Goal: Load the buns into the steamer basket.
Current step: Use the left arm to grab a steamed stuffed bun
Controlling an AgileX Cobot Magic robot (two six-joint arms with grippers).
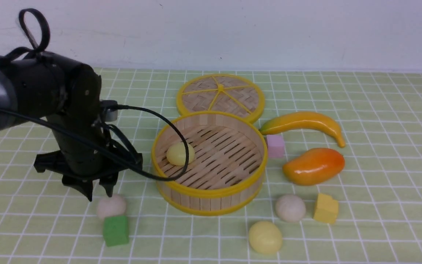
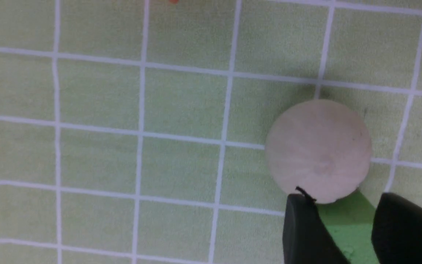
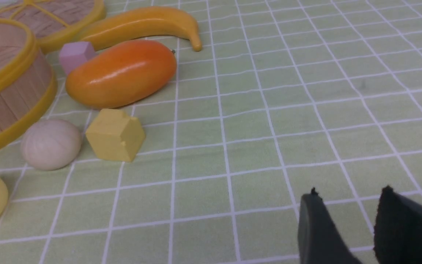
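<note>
Your left hand: jaws parted, empty, tips at round off-white bun | right hand: parted, empty | steamer basket: upright, mouth up, yellow bun inside

Small smooth rounded buns: four.
Pale yellow: two. Pale yellow bun mid-frame, second pale yellow bun bottom centre.
Off-white: two. Off-white bun lower left, second off-white bun lower right of centre.
Toy cubes: three. Green cube, pink cube, yellow cube.
Round bamboo-slat steamer basket with yellow rims: one.
Flat woven round lid with yellow spokes: one.
Yellow curved banana: one.
Glossy orange mango: one.
</note>
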